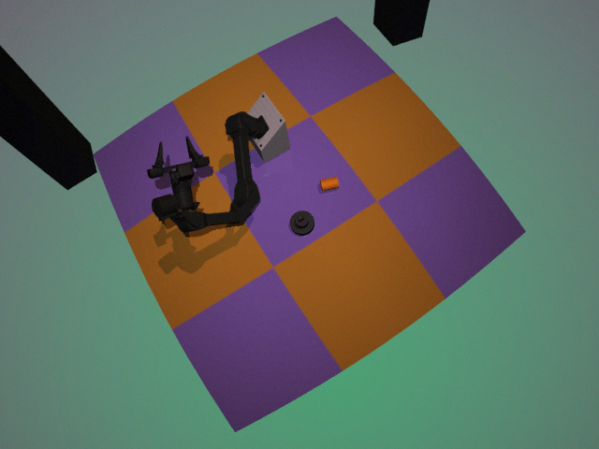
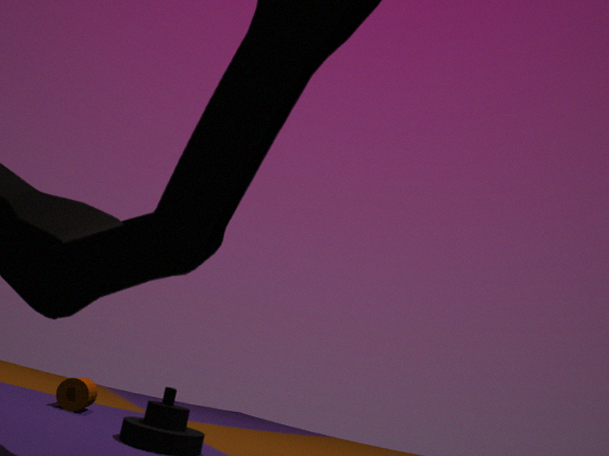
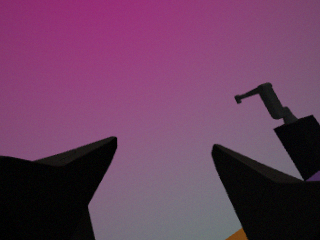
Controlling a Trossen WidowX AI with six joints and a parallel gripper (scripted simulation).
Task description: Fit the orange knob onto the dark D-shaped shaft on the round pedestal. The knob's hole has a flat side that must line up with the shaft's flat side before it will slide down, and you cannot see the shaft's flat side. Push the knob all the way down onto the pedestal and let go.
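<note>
Gripper (image 1: 174, 139) (image 3: 164, 145) spread nearly full width, nothing held. Orange knob (image 1: 329, 183) (image 2: 76, 393) on its side, just off the pedestal (image 1: 302, 228) (image 2: 161, 437) toward two o'clock from above. Could roll if a finger nudges its curved wall; blind flat may jam on the shaft (image 1: 301, 219) (image 2: 170, 395).

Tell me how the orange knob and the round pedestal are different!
The orange knob is bright orange; the round pedestal is dark. The knob lies on its side, but the pedestal stands upright. The knob has a hole, while the pedestal has a shaft sticking up. Both are round.
</note>
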